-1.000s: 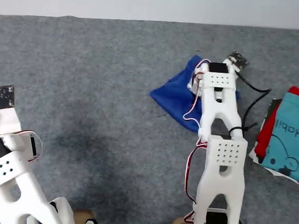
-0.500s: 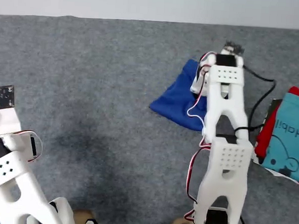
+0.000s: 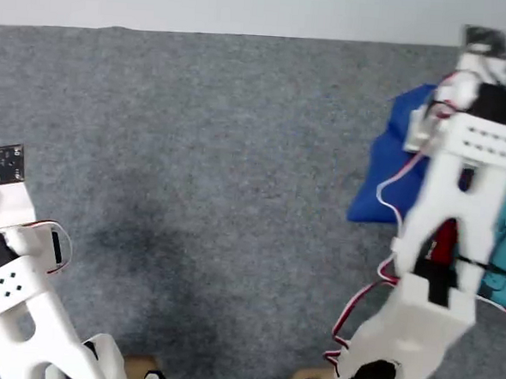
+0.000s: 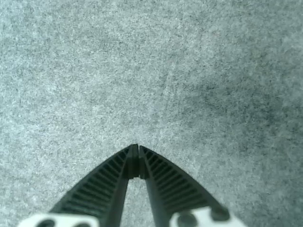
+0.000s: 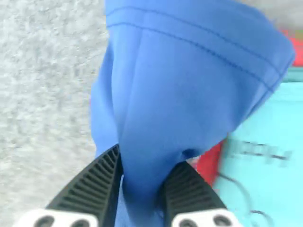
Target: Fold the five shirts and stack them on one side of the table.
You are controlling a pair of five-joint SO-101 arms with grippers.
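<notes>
Left arm: the white robot arm sits at the near left corner, well apart from all the shirts.
Left gripper: the black ribbed left gripper is clenched tight with nothing in it. It hangs over bare table.
Table: the grey fuzzy table cover runs wide across the left and the middle.
Blue shirt: the soft dark blue cloth shirt is at the far right. It is bunched up and hangs from one pinched spot. It is just beside the pile. I cannot tell if its low edge touches the table.
Right gripper: the black ribbed right gripper is grasping a fold of the blue shirt between its two fingers.
Right arm: the white right arm stretches from the near side out to the far right.
Pile: a light teal shirt with a picture on it lies on top of a bright red shirt, at the right edge of the table.
Step now: I think the blue shirt is being put onto the pile on the right side.
Next move: I think the blue shirt needs to go right over the teal one, come down flat and neat, and then be let go. It looks floppy, so it could land crooked or come unfolded.
</notes>
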